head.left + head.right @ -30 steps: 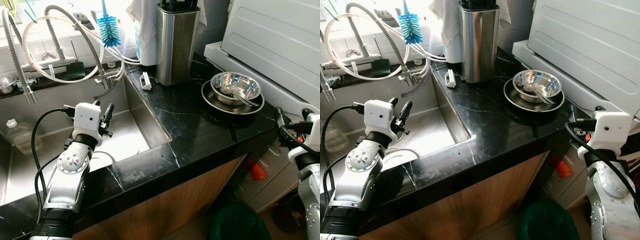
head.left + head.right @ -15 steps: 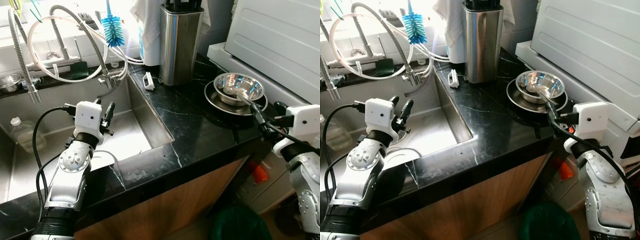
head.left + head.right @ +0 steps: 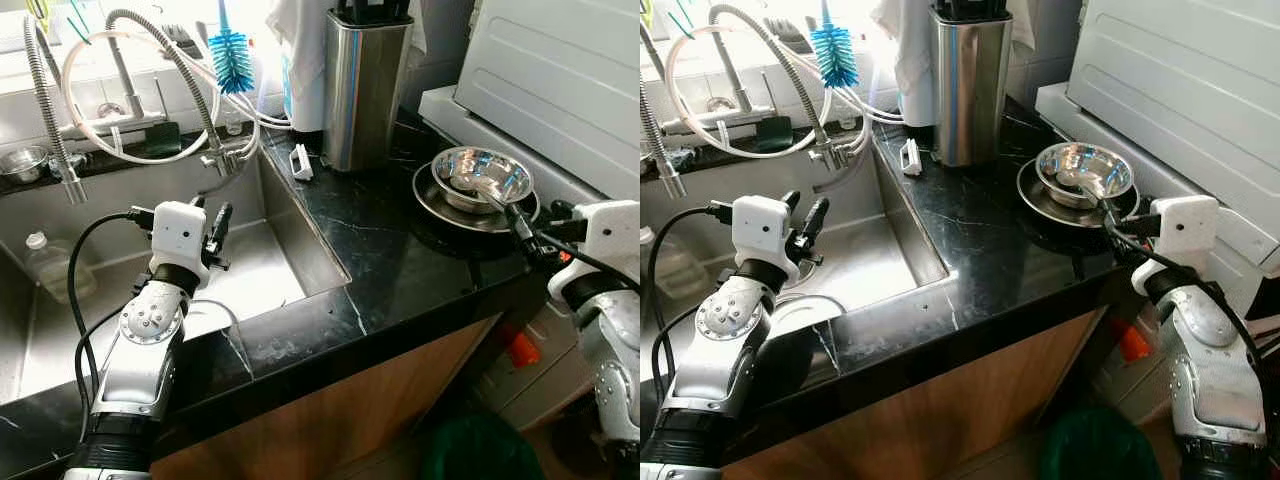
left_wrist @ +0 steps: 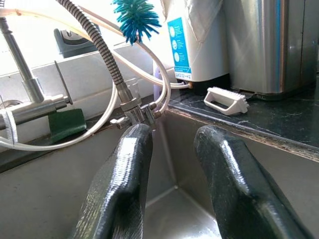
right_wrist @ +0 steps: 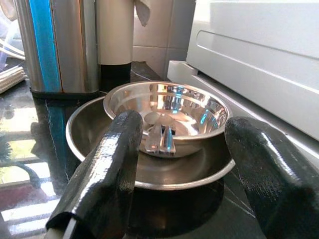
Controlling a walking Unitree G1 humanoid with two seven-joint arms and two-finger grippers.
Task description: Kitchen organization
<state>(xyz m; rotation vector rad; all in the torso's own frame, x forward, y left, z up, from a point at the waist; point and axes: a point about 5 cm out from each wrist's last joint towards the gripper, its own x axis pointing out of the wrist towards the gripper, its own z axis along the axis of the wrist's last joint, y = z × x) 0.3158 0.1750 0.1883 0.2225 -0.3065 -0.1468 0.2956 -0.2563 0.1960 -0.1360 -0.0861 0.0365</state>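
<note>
The steel bowl (image 5: 167, 117), a spoon (image 5: 158, 130) lying in it, sits in a shallow steel plate (image 5: 79, 132) on the black counter (image 3: 390, 250), just ahead of the right gripper (image 5: 182, 164), whose fingers are spread wide. The left gripper (image 4: 172, 164) hangs over the sink (image 3: 265, 270), fingers parted, facing the faucet hose (image 4: 99, 45).

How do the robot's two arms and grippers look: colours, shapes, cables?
Both arms are silver metal with round joint discs and black cuffs. Each wrist carries a white box with a looping black cable. The left gripper and right gripper each have two long, glossy black fingers.
</note>
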